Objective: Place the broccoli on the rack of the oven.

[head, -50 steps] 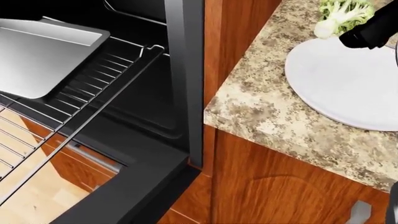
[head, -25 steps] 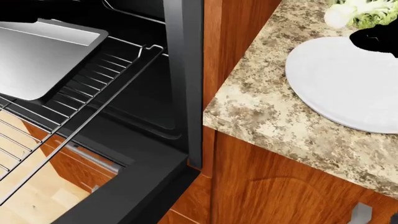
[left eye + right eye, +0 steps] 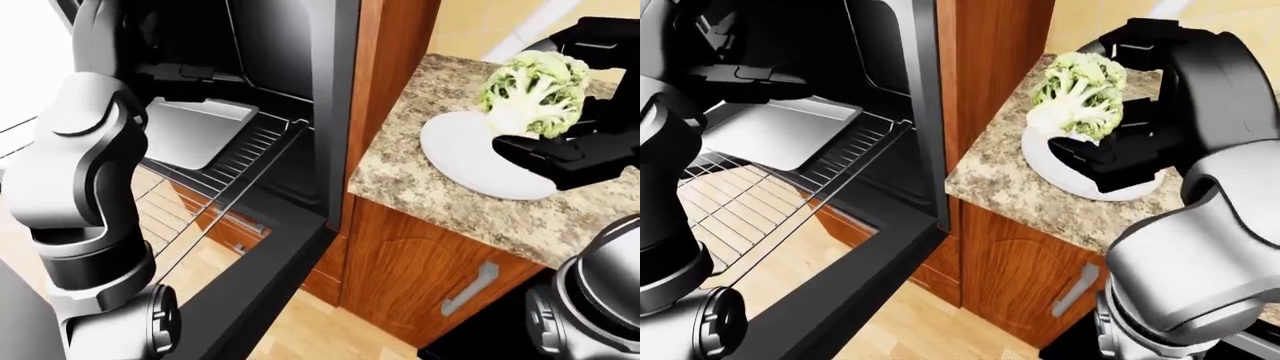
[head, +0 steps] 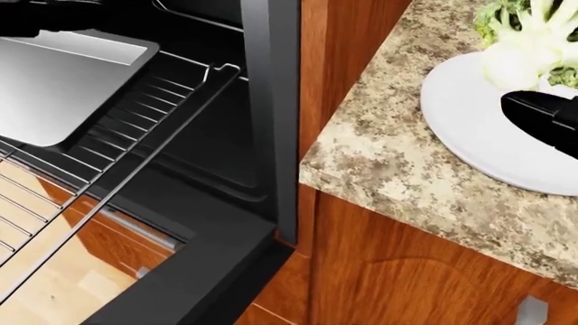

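The broccoli [image 3: 532, 94], pale stem and green florets, is held in my right hand [image 3: 556, 112], whose black fingers close round it from above and below. It hangs just above a white plate [image 4: 479, 128] on the granite counter [image 4: 379, 169]. The oven stands open on the left. Its wire rack [image 4: 144, 125] carries a flat silver tray [image 4: 63, 74] on its left part. My left hand [image 3: 745, 76] reaches into the oven cavity above the tray, fingers stretched out and empty.
The wire rack [image 4: 27, 203] is pulled out over the floor, beside the open black oven door [image 4: 198, 277]. The oven's dark side frame [image 4: 276, 115] and a wood panel stand between rack and counter. A wood cabinet door with a metal handle [image 3: 470, 289] is below the counter.
In the head view the broccoli in my right hand has come lower and nearer, over the plate's top rim. The view has shifted slightly; oven and tray are unchanged.
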